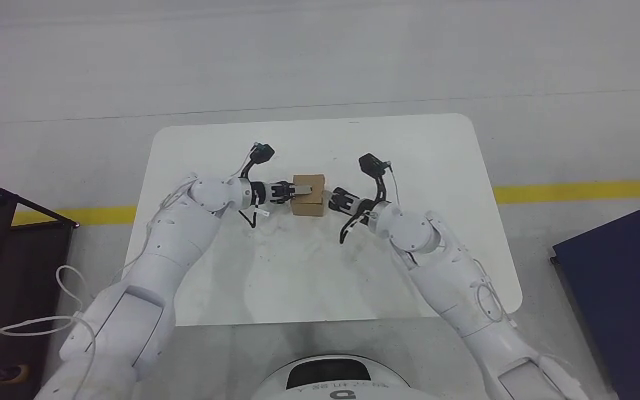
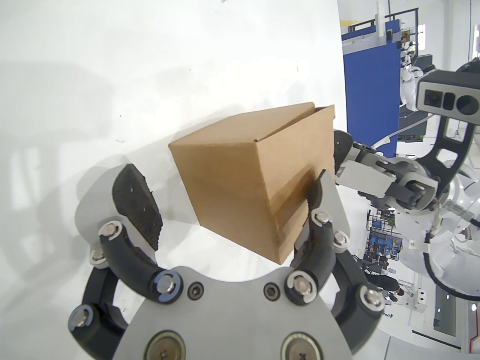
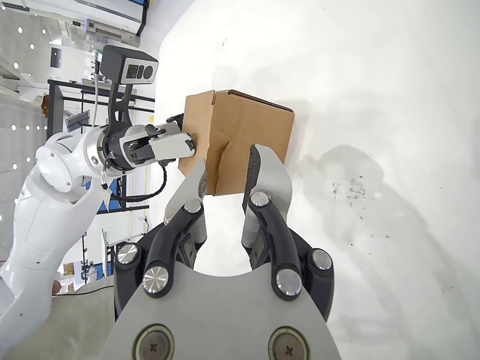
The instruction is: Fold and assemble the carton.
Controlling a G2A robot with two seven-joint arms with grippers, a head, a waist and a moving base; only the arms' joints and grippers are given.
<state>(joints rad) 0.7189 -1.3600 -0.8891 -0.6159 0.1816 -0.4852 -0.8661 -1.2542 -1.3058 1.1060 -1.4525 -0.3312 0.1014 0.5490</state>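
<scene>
Middle of worktop (image 1: pixel 420 255): carton (image 1: pixel 308 196) between spread left end effector (image 2: pixel 228 189), one finger (image 2: pixel 323 204) touching, and spread right end effector (image 3: pixel 229 161) straddling edge of a flap (image 3: pixel 221 164). Could skid or tip it under uneven push, or crease flap crookedly.

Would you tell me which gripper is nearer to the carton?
Left, marginally: the left gripper has a finger against the carton; the right gripper sits at its opposite side.
</scene>
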